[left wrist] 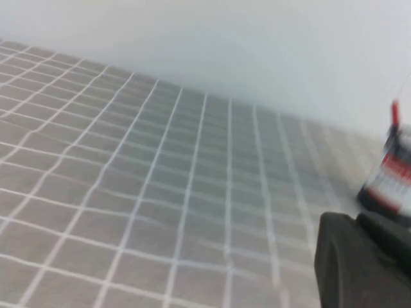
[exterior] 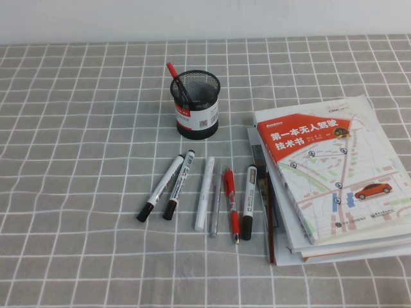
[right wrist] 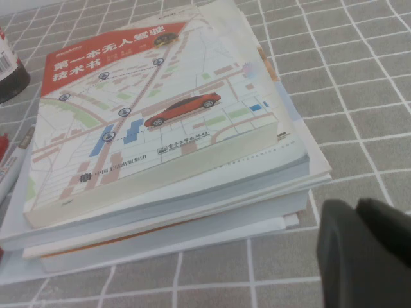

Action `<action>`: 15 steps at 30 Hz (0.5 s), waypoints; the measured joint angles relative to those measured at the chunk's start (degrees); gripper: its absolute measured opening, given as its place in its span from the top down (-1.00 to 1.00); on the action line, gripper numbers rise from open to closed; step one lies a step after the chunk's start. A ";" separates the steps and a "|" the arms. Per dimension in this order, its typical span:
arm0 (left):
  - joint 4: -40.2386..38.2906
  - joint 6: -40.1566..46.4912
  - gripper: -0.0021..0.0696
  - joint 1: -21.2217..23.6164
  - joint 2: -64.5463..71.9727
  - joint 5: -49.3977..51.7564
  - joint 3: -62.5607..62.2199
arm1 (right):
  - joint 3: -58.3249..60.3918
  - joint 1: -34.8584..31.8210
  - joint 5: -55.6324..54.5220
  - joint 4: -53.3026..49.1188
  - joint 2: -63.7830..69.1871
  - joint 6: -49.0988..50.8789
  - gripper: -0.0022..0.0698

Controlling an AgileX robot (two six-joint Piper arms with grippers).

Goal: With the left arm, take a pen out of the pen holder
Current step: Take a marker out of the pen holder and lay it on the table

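Pen (left wrist: pixel 395 114) blurred beyond left hand (left wrist: pixel 357 223); right hand (right wrist: pixel 357 210) cropped.

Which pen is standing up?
The red-tipped pen in the mesh holder; the other pens lie flat on the cloth. Left gripper is over bare cloth, right gripper by the books.

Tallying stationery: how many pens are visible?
7. One pen in the pen holder; six pens lying before it. More may hide inside; left gripper left of holder, right gripper by books.
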 joint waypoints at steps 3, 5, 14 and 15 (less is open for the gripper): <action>0.00 0.00 0.94 0.00 0.00 0.00 0.00 | 0.00 0.00 0.00 0.00 0.00 0.00 0.97; 0.00 0.00 0.94 0.00 0.00 0.00 0.00 | 0.00 0.00 0.00 0.00 0.00 0.00 0.97; 0.00 -8.98 0.94 0.00 0.00 -11.36 0.00 | 0.00 0.00 0.00 0.00 0.00 0.00 0.97; 0.00 -13.03 0.94 0.00 0.00 -13.64 0.00 | 0.00 0.00 0.00 0.00 0.00 0.00 0.97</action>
